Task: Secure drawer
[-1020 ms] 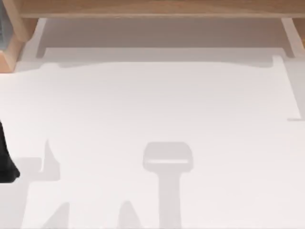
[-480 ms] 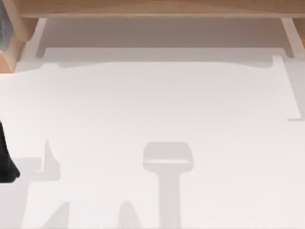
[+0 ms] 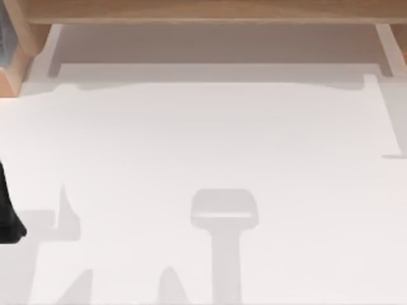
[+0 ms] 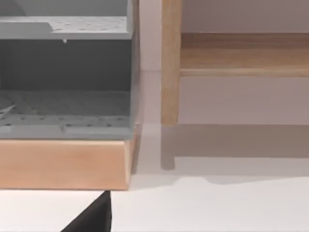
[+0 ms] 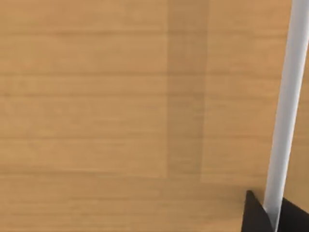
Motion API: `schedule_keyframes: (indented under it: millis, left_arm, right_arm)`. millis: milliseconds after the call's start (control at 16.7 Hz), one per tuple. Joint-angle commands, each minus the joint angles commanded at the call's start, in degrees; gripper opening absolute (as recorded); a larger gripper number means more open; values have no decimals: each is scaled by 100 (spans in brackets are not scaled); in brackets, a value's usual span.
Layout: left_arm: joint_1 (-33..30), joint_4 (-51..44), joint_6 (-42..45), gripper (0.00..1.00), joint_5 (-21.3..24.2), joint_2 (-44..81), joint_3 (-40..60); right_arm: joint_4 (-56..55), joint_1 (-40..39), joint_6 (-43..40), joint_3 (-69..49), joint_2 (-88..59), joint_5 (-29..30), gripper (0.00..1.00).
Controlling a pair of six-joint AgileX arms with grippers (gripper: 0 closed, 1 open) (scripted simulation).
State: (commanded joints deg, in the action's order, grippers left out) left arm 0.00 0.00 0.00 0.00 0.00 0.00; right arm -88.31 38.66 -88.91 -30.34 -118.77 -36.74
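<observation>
Drawer front (image 5: 96, 96), as I judge it, is the broad wood-grain panel directly ahead of my right hand (image 5: 270, 212) in the right wrist view; a pale bar (image 5: 287, 96), probably its handle, runs across that panel and passes between the dark tips of that hand. The tips sit on either side of the bar, but how tightly they close on it I cannot tell.

Step in hand, by my reading: the right hand is at the handle, with the push to shut the drawer either starting or under way. The next move calls for a straight drive into the cabinet, square to the panel, until it seats flush.

From above, the wooden furniture (image 3: 203, 13) runs along the far edge of the white bench (image 3: 203, 140). My left arm (image 3: 7, 210) is parked at the bench's left edge (its hand cut off, state not determinable). The left wrist view looks onto a grey perforated shelf unit (image 4: 65, 72) on a wooden base.

Hidden: how far the drawer stands out, and the whole right arm from above.
</observation>
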Motion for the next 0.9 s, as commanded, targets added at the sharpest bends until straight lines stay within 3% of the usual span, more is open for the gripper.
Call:
schedule_keyframes:
  millis: [420,900]
  left_arm:
    - [0,0,0,100,0,0,0]
    - [0,0,0,100,0,0,0]
  right_arm:
    - [674,-539,0,-1121,-382,565,0]
    - [950,-687,16,-1557,-588,737,0]
